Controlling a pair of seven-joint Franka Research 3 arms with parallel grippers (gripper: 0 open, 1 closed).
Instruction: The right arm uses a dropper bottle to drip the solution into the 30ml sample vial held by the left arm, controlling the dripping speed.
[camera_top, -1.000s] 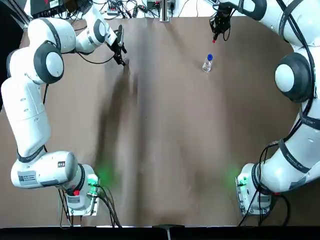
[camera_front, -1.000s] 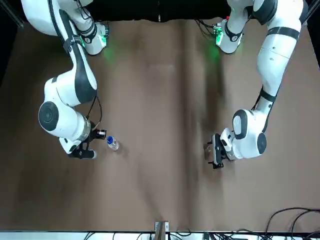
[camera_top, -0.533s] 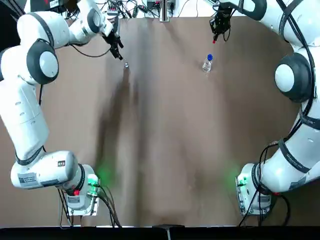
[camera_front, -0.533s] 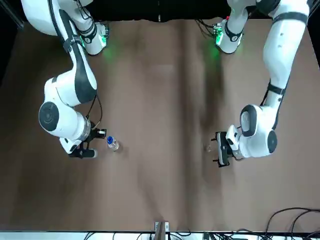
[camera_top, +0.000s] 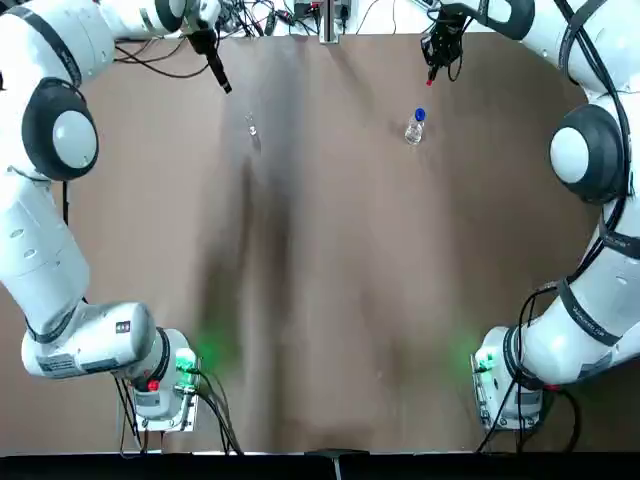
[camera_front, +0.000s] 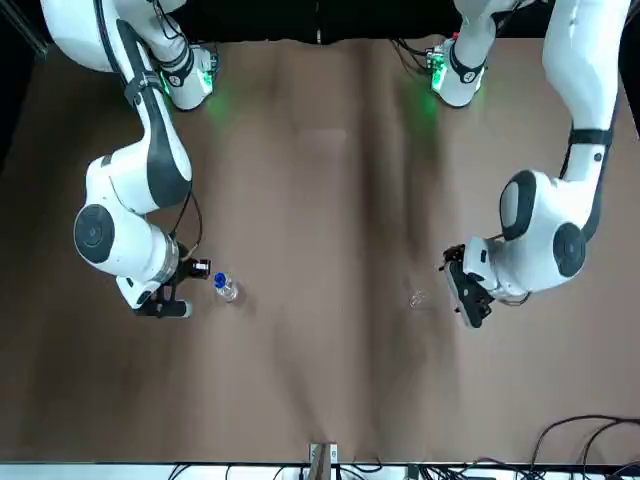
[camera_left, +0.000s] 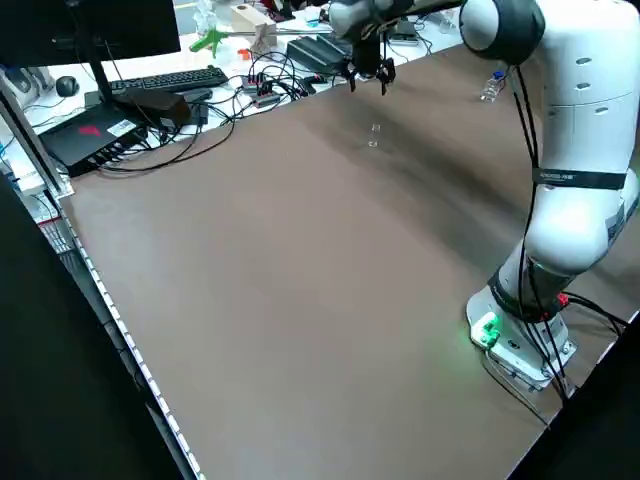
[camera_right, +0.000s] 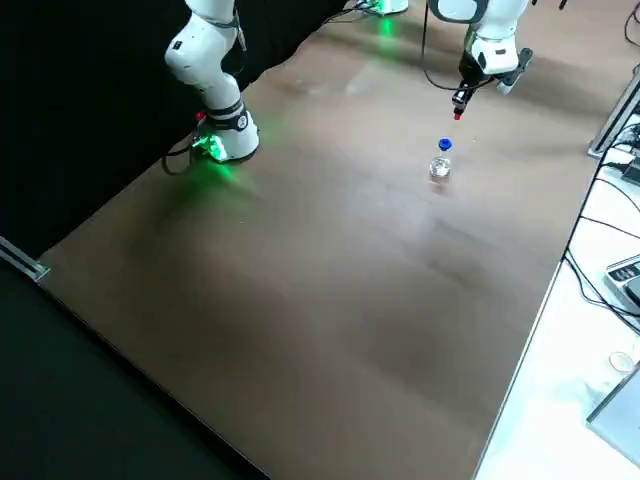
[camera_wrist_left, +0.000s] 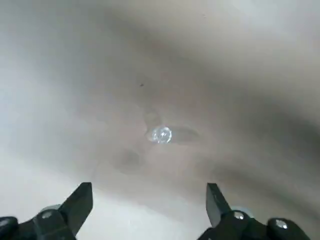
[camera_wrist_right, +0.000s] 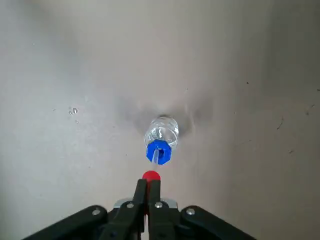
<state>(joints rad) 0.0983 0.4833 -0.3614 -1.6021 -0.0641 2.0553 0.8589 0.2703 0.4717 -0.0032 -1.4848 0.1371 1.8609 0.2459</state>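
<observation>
The left gripper (camera_wrist_left: 150, 200) is wide apart, near the little glass vial (camera_wrist_left: 161, 134) standing on the table (camera_top: 330, 300). The right gripper (camera_wrist_right: 148, 187) pinches the red dropper top (camera_wrist_right: 151, 176) just above the blue-collared bottle (camera_wrist_right: 161, 137).

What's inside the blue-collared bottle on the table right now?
The bottle is clear, but whether liquid sits in it cannot be told. Its blue collar hides part of the inside; the right gripper holds the red-tipped dropper near the collar.
</observation>
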